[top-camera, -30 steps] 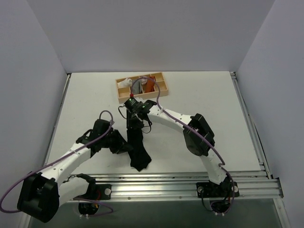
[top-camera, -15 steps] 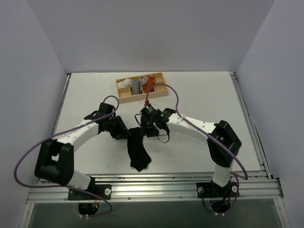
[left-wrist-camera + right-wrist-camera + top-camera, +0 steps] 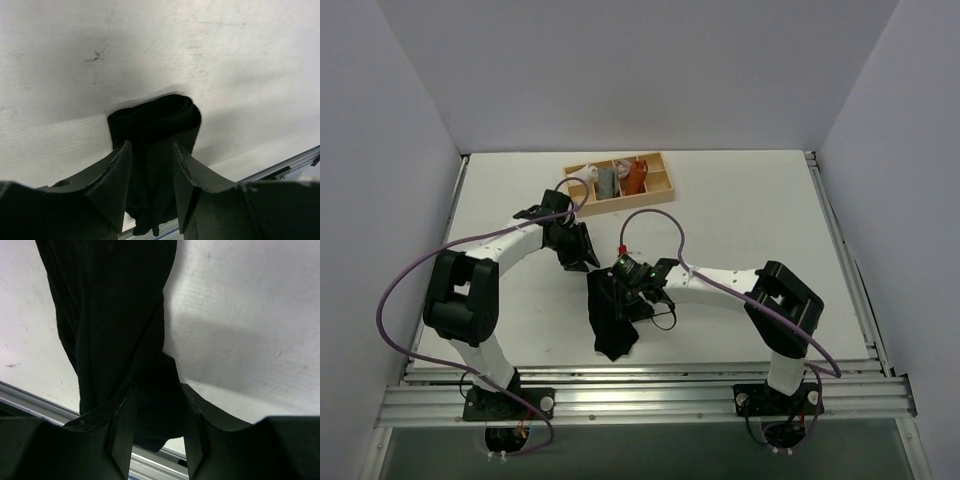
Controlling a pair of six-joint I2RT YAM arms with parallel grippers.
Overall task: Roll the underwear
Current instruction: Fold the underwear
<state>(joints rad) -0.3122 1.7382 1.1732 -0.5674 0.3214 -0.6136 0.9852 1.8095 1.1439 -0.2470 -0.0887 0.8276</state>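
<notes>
The black underwear (image 3: 612,325) lies bunched lengthwise on the white table, its near end close to the front rail. My right gripper (image 3: 626,293) sits over its middle. In the right wrist view the cloth (image 3: 110,315) runs in between the fingers, and the right gripper (image 3: 159,387) is part open. My left gripper (image 3: 585,260) hangs just beyond the cloth's far end, apart from it. In the left wrist view its jaws stand apart around nothing, so the left gripper (image 3: 151,146) is open. The folded far end of the underwear (image 3: 160,120) lies past them.
A small wooden tray (image 3: 620,207) stands at the back centre, holding a white roll (image 3: 585,172), a grey roll (image 3: 608,180) and an orange-brown roll (image 3: 635,178). A metal rail (image 3: 650,385) runs along the near edge. White walls close in the left, back and right sides.
The left gripper opened, let go of the cloth and moved toward the far side. The right gripper drew the underwear's far end toward the near edge, so the strip is shorter.
</notes>
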